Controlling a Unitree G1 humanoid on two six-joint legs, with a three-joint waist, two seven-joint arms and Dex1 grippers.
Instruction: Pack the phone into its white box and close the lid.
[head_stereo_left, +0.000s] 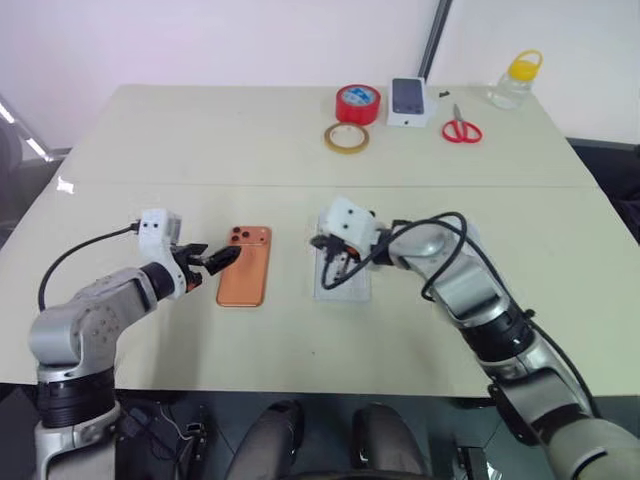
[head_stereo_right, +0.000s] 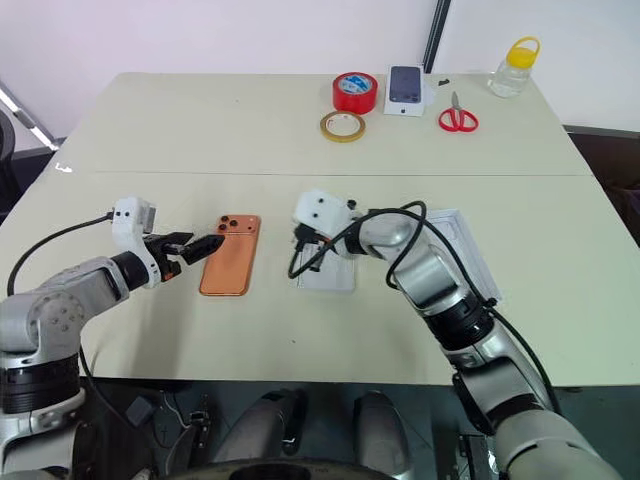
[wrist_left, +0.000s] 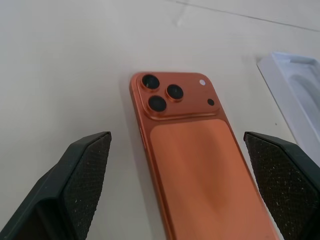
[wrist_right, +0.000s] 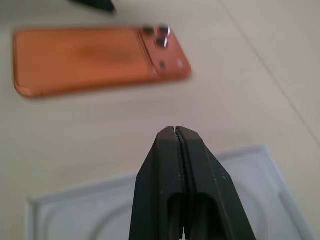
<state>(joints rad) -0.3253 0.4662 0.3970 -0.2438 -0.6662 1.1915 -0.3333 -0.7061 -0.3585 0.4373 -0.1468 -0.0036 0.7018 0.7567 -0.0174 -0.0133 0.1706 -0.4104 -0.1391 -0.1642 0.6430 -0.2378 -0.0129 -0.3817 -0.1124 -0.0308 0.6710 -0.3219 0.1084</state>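
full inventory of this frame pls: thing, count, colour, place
phone: 1, copper-orange, camera side up, near-left on table
white box: 1, white, beside phone, under right pincer
lid: 1, white, behind right arm
tape roll: 1, red, far edge
tape ring: 1, yellowish, by red roll
small box: 1, white, phone picture, far edge
scissors: 1, red handles
jar: 1, clear, yellow lid
left pincer: open, at phone
right pincer: shut, over white box

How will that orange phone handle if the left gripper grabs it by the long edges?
The phone looks rigid, so it probably won't flex. It lies flat on the table, leaving little edge to catch, and its smooth rounded sides may slip. The open left gripper has textured fingers, which should help. It won't roll.
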